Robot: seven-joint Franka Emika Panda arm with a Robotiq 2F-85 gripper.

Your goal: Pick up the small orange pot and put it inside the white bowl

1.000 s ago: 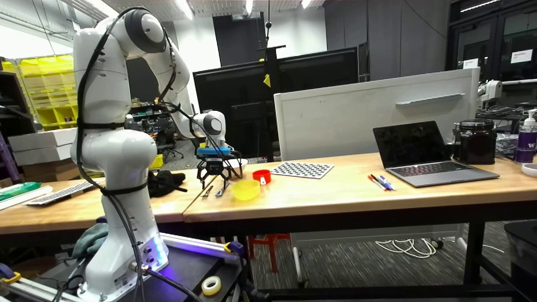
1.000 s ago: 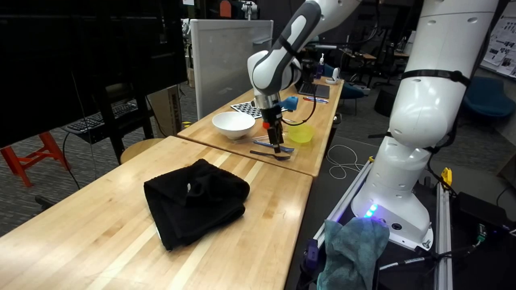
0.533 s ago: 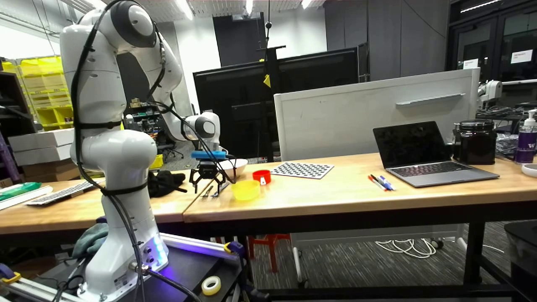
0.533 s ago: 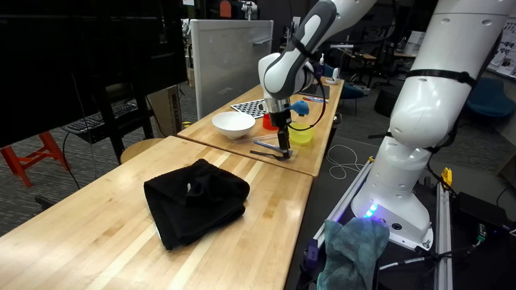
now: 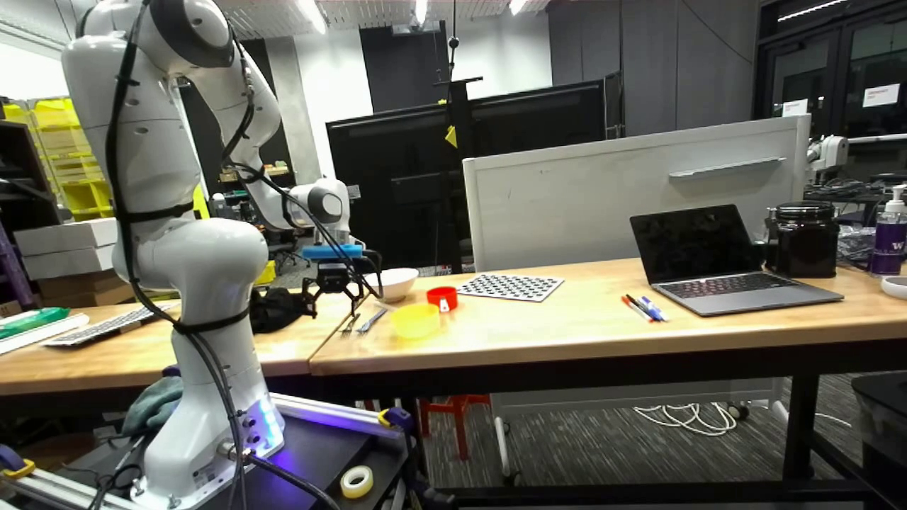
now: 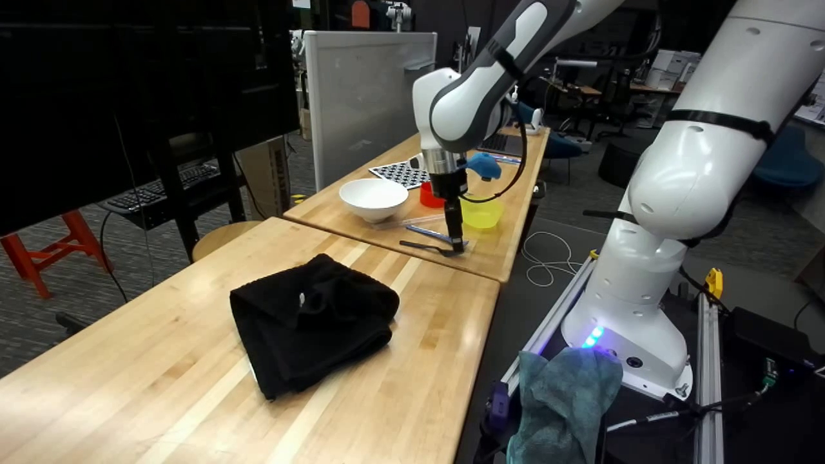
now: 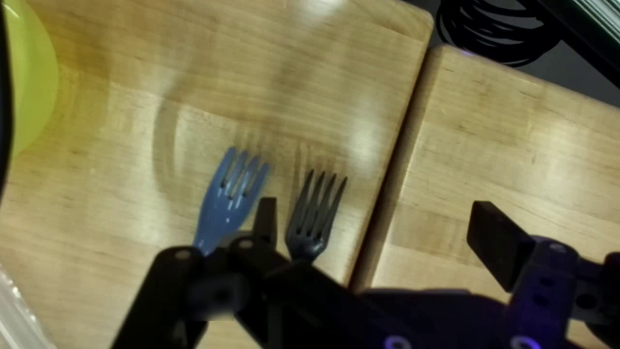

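Spread wide and pinching nothing, presumably to leave room for a grasp, the end effector (image 7: 381, 230) hangs apart from the white bowl (image 6: 374, 205); the small orange pot (image 6: 430, 196) sits near that bowl, outside it, probably awaiting pickup.

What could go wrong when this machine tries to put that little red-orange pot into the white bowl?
Perhaps three things. The gripper hangs open over the black fork, so moving low might knock it. The yellow bowl stands near the small red-orange pot, so reaching for the pot could bump it. And the white bowl narrows to a small foot, so a clumsy drop onto its rim may tip it.
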